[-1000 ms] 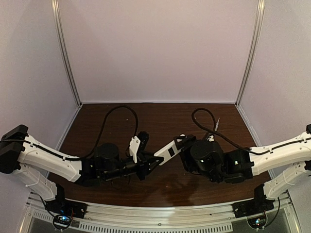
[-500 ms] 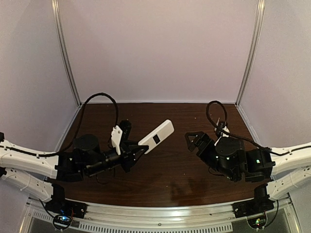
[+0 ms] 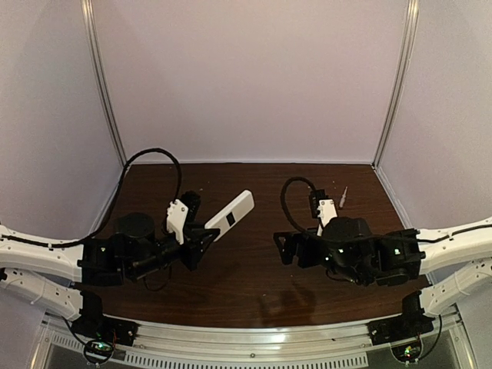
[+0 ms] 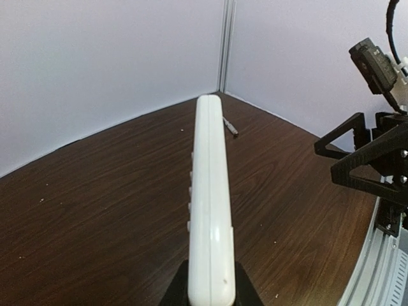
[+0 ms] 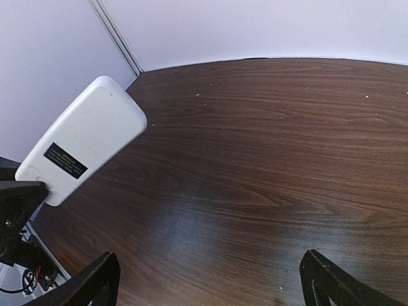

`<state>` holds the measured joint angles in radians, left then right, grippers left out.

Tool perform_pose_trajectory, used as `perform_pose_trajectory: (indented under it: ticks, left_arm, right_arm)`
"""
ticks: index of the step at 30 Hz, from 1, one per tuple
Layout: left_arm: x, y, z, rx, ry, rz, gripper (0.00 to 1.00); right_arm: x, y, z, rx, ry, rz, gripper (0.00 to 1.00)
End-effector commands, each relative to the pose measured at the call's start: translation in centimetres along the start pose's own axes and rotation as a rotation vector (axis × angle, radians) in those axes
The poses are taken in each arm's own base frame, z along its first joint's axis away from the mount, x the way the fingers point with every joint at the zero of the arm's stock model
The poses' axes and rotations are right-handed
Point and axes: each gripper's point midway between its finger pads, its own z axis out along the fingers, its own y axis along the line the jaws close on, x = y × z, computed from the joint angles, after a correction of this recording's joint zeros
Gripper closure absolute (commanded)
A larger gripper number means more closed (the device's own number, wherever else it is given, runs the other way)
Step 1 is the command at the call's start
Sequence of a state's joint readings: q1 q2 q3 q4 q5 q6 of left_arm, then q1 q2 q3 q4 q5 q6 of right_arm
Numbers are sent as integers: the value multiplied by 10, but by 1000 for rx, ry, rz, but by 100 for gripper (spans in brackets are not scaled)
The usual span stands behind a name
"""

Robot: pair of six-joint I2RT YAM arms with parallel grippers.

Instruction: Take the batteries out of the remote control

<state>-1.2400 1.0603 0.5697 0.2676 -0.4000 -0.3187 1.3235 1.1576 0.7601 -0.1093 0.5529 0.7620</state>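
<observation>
The remote control (image 3: 231, 216) is a white flat bar held off the table at a slant, its free end pointing to the back right. My left gripper (image 3: 201, 235) is shut on its lower end. In the left wrist view the remote (image 4: 208, 204) stands edge-on, rising from between the jaws of that gripper (image 4: 210, 290). The right wrist view shows the remote's back (image 5: 83, 140) with a dark label. My right gripper (image 3: 287, 247) is open and holds nothing, a short way right of the remote; in its own view the gripper (image 5: 210, 280) spans bare table. The batteries are hidden.
A small slim grey object (image 3: 344, 196) lies on the dark wooden table (image 3: 254, 284) near the back right corner, also seen in the left wrist view (image 4: 229, 125). Pale walls close the table on three sides. Cables loop above both wrists.
My right gripper has opened wide, let go of the remote's end and drawn off to the right. The left arm has carried the remote up and to the left.
</observation>
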Motion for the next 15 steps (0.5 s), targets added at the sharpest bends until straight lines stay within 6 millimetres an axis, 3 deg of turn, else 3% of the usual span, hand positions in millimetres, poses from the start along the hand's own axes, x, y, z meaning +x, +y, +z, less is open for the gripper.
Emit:
perform_pose_trajectory:
  ticks: [1,8,15]
  left_arm:
    - [-13,12,0,-53,-29,-8,100]
    - [5,16,-2,-56,24,-18,100]
    - [-2,16,-10,-39,60,-53,100]
  right_arm:
    - [-1,-22,-5,129,41,-121,0]
    - [-6,-18,-15,35,2,-147,0]
    - [-13,-13,-29,-62,-27,-160,0]
